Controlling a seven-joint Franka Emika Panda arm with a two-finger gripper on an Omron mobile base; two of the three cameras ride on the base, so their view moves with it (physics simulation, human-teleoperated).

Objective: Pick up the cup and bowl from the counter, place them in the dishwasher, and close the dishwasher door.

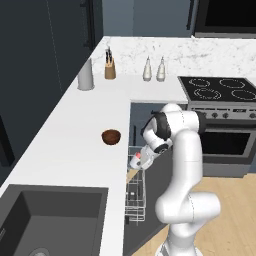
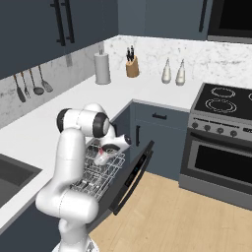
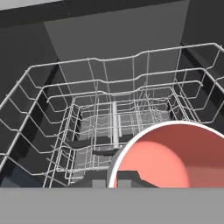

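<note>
We see 1 cup (image 3: 175,153), red inside, pinched by its rim in the closed gripper (image 1: 138,161), hovering over the dishwasher's white wire rack (image 3: 109,113). It's prob. light, rigid, slick; a rim pinch suits it. 1 bowl (image 1: 111,136) sits on the counter (image 1: 70,145), w/ door (image 2: 132,177) open.

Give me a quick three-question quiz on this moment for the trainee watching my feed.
1. True or false: the bowl sits on the counter.
2. What does the gripper hold: A) knife block B) cup C) nothing?
3. The cup hangs over the wire ____ of the dishwasher.

Key: 1 true; 2 B; 3 rack.
</note>
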